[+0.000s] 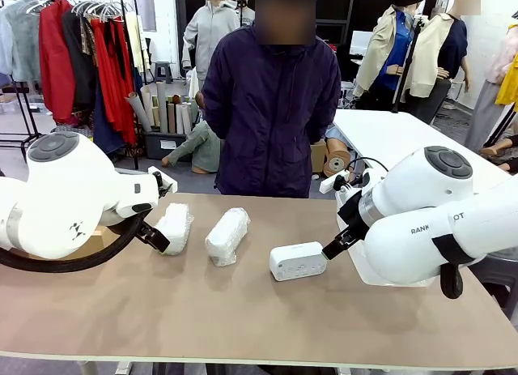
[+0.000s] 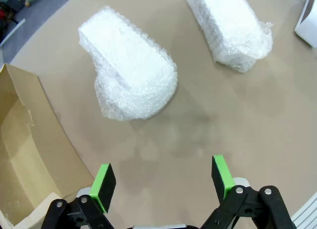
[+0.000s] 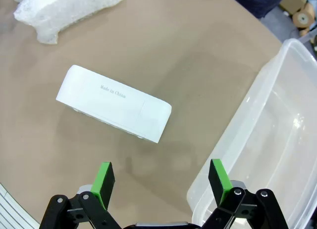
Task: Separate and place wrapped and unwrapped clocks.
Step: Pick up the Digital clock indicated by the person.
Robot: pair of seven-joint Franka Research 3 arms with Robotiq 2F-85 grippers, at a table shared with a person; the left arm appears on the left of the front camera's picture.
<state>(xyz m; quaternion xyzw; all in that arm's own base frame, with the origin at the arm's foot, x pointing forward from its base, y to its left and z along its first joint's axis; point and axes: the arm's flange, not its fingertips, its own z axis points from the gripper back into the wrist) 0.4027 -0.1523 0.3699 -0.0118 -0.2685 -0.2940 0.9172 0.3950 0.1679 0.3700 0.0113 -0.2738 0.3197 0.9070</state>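
Tabletop (image 3: 198, 56): bare clock (image 3: 113, 103) near clear tub (image 3: 270, 135).

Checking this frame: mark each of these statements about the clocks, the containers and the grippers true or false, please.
1. The right gripper is open and empty. True.
2. The bare white rounded plastic clock lies inside the clear plastic tub. False: it lies on the brown table, beside the tub.
3. Two whitish bubble-wrapped oblong bundles lie on the table. True.
4. The left gripper is shut on a bundle. False: it is open and empty, short of the nearer bundle.
5. A brown cardboard box stands beside the left gripper. True.
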